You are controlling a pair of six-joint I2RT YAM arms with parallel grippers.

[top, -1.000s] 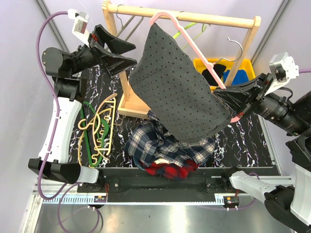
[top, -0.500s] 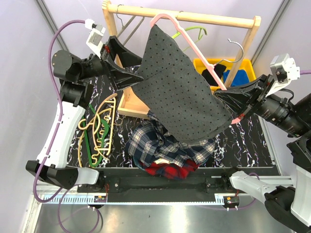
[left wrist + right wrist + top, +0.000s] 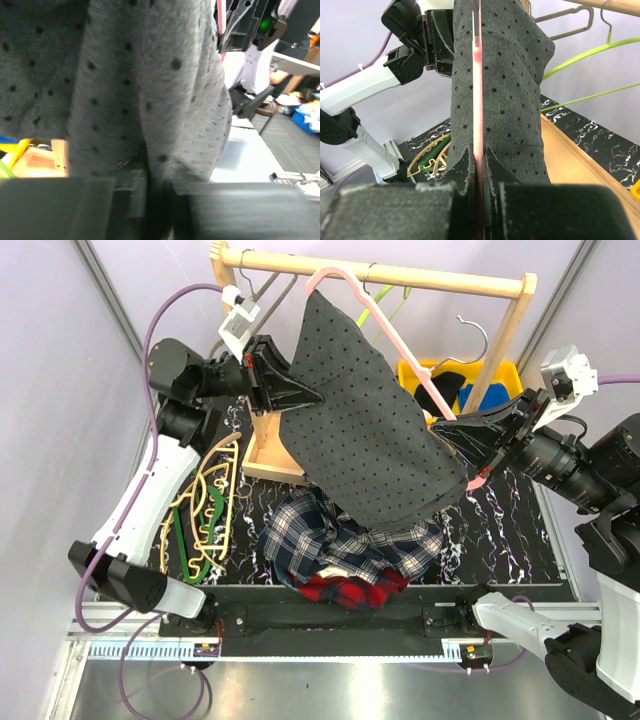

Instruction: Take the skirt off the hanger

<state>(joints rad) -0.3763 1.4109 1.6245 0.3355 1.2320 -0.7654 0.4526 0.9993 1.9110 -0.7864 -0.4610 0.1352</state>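
A grey dotted skirt (image 3: pixel 370 430) hangs slanted on a pink hanger (image 3: pixel 400 335), held in the air in front of the wooden rack. My left gripper (image 3: pixel 318 398) is shut on the skirt's left edge; in the left wrist view the grey skirt (image 3: pixel 150 75) fills the left and middle of the frame and runs down between the closed jaws of the left gripper (image 3: pixel 160 190). My right gripper (image 3: pixel 440 430) is shut on the hanger's lower end. In the right wrist view the pink hanger (image 3: pixel 478 100) runs straight up from the right gripper (image 3: pixel 479 165), with the skirt (image 3: pixel 510 75) draped on both sides of it.
A wooden rack (image 3: pixel 400 278) stands at the back with a green hanger (image 3: pixel 395 302) and a grey hanger (image 3: pixel 478 340) on it. A yellow bin (image 3: pixel 450 380) sits behind the right arm. Plaid clothes (image 3: pixel 350 545) are piled below the skirt. Loose hangers (image 3: pixel 205 500) lie at the left.
My left gripper has moved right from beside the rack to the skirt's left edge and has shut on it. The right gripper has shifted slightly left with the hanger.
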